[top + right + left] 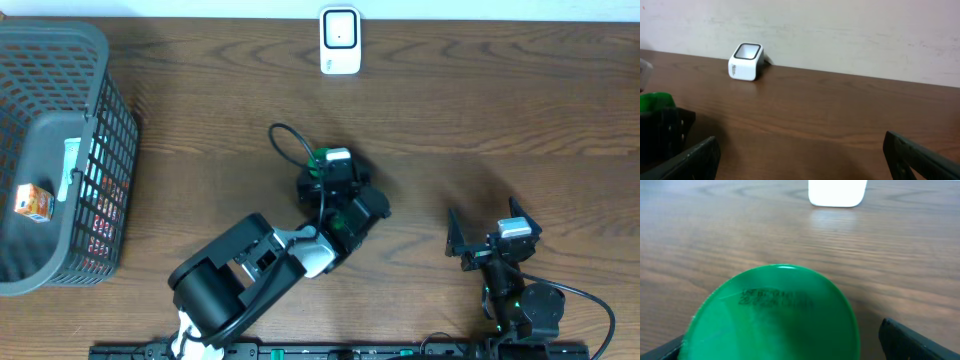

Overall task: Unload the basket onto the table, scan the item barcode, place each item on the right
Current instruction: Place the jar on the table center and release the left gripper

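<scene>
The green item (775, 310) sits right between the fingers of my left tool (782, 342), its round green face turned up at the wrist camera, with a faint line of dark printed code across it that I cannot read. The tool stands wide. On the right the finger (912, 340) is clear of the item's edge, with a strip of tabletop (715, 235) showing in the gap. On the left the finger only peeks in at the corner, and I cannot tell whether it touches. From overhead, the item is near the middle of the tabletop, mostly hidden under my left wrist, with only a bit of green showing.

Straight ahead of that tool, well apart at the far edge, the white scanner (340, 40) stands with its dark window facing up.

My right tool (801, 140) is off to the right, near the front edge. Its jaws are spread wide with nothing between them but bare wood.

At the far left stands a dark mesh basket (110, 120) with a small orange box (33, 203) inside.
</scene>
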